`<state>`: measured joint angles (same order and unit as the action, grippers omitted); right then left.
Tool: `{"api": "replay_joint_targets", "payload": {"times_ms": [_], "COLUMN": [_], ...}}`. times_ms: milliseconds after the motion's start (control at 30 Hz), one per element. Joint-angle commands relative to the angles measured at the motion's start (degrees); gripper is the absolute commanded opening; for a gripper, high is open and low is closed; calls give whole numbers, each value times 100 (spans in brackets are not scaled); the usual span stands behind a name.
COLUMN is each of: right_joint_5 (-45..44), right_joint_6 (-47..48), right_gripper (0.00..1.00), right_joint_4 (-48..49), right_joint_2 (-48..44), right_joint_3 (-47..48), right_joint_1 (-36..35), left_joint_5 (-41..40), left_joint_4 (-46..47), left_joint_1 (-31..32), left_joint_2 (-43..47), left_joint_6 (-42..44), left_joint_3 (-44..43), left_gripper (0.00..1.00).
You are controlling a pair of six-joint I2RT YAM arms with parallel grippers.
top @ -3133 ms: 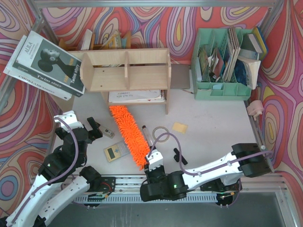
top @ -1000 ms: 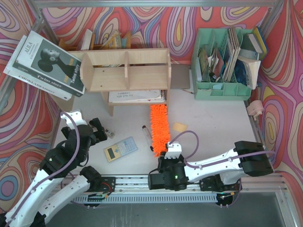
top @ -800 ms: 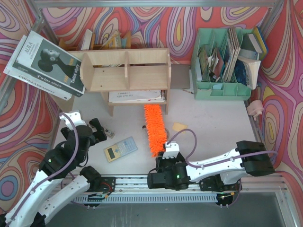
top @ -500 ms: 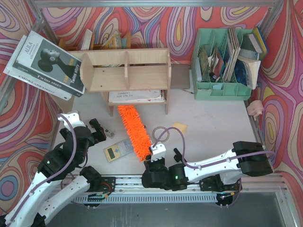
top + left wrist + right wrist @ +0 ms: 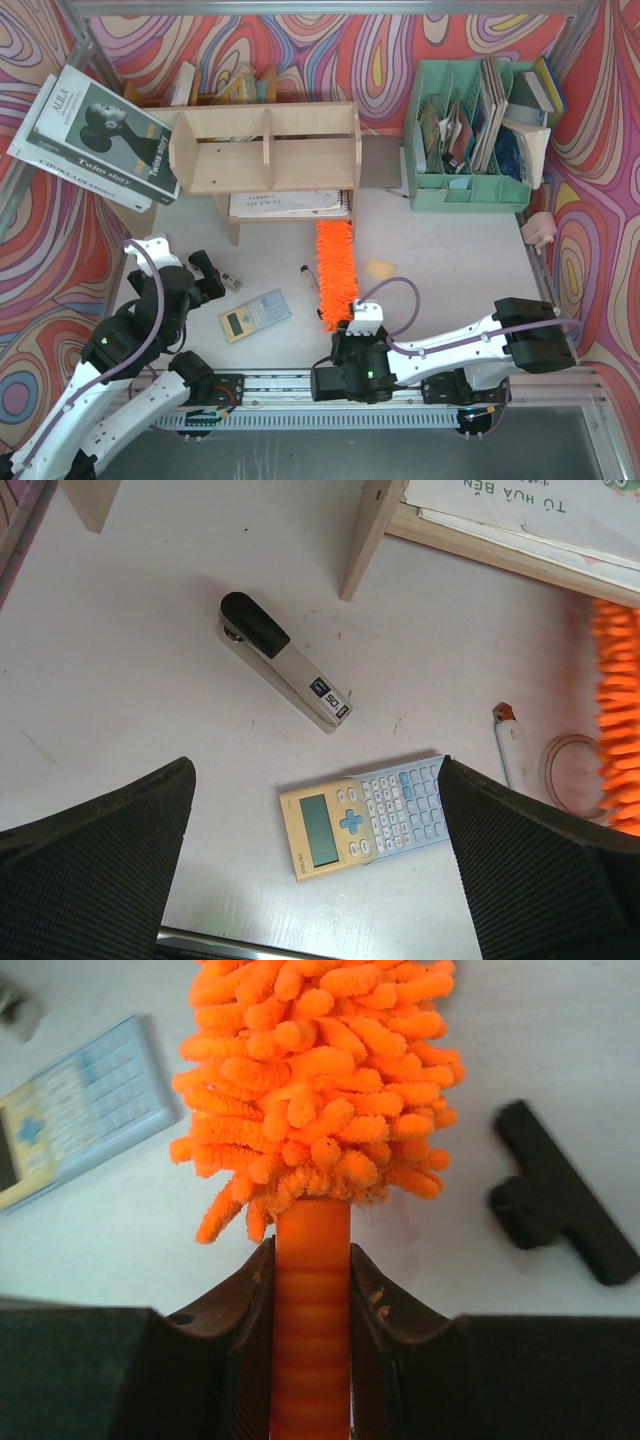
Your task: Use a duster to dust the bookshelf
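The bookshelf (image 5: 265, 150) is a low plywood unit with three compartments at the back of the table; one of its legs (image 5: 370, 530) shows in the left wrist view. The orange duster (image 5: 335, 270) lies in front of it, its shaggy head pointing at the shelf's right leg. The head also shows in the right wrist view (image 5: 320, 1080) and at the right edge of the left wrist view (image 5: 615, 730). My right gripper (image 5: 362, 322) is shut on the duster's smooth handle (image 5: 311, 1260). My left gripper (image 5: 205, 280) is open and empty above the table (image 5: 315, 770), left of the duster.
A calculator (image 5: 255, 313), a stapler (image 5: 230, 281) and a marker pen (image 5: 310, 277) lie between the arms. A tape ring (image 5: 565, 780) lies by the duster, a black clip (image 5: 560, 1200) to its right. A mint-green organiser (image 5: 465, 130) stands back right, books (image 5: 95, 130) back left.
The duster head swung left across the table over the calculator, then back right to point straight at the shelf. The left arm has hardly moved.
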<state>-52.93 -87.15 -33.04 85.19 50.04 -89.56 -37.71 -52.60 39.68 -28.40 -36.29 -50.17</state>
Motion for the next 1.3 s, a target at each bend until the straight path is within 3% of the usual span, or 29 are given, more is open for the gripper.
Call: {"api": "replay_joint_targets", "payload": {"times_ms": [0,100,300,633,800,1000,1267], "right_joint_5": [-707,-584,366,1253,948,254,801], "right_joint_6": [-2671,-2304,-466,-674,-68,-7,-363], "right_gripper": [0,0,0,0,0,0,0], "right_joint_4": [-2343,-2219,-398,-1036,-575,-1020,-957], "right_joint_2": [133,219,-8,169,-168,-557,-572], "right_joint_3": [184,236,-68,241,188,551,17], "right_joint_1": [18,57,494,909,931,835,844], "left_joint_5": [-43,-41,-60,-131,-148,-162,-226], "left_joint_4": [-58,-60,-62,-75,-67,-75,-126], "left_joint_1": [13,13,13,13,13,13,13], "left_joint_2": [-23,-41,-80,-67,-60,-92,-62], "left_joint_6": [-70,-58,-62,-95,-96,-105,-147], "left_joint_3": [86,87,89,87,95,93,87], "left_gripper": [98,98,98,98,98,98,98]}}
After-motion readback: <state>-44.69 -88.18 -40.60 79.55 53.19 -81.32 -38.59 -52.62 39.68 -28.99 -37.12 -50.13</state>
